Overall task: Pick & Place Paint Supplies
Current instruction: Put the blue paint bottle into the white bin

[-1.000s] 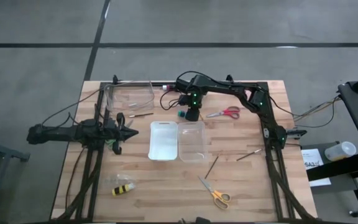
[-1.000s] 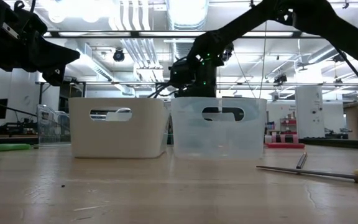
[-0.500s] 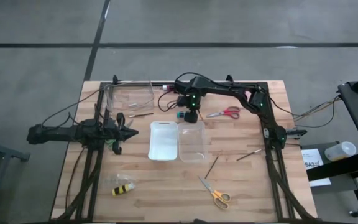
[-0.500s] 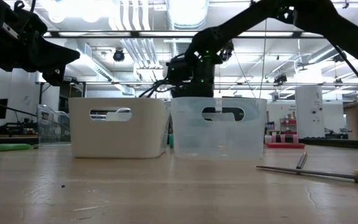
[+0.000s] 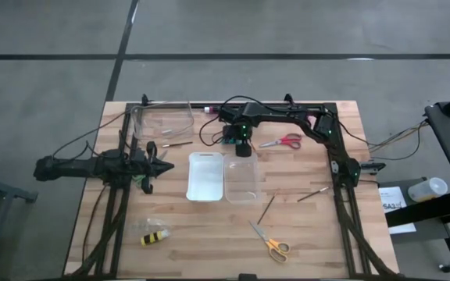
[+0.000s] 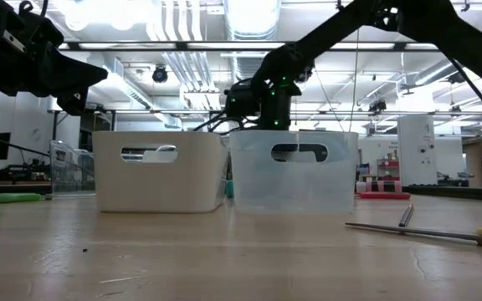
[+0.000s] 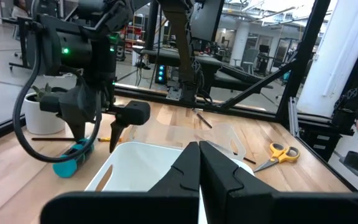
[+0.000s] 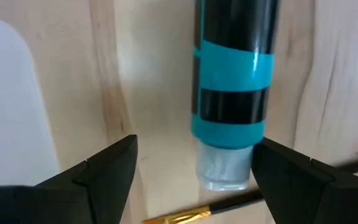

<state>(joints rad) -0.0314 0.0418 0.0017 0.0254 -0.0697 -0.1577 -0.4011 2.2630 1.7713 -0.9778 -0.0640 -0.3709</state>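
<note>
Now the right hand (image 8: 191, 165), fingers spread apart, hovers over the teal paint bottle (image 8: 234, 81) lying near the counter's far edge; next it should drop and clamp. The left hand (image 7: 199, 168) waits, pressed together.

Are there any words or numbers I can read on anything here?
Only a few can be read.
White paper beside the table: dark print, reads "SA2".
Teal paint bottle: only plain teal and black bands, no words.
Yellow-and-black bottle: too small to tell.
</note>
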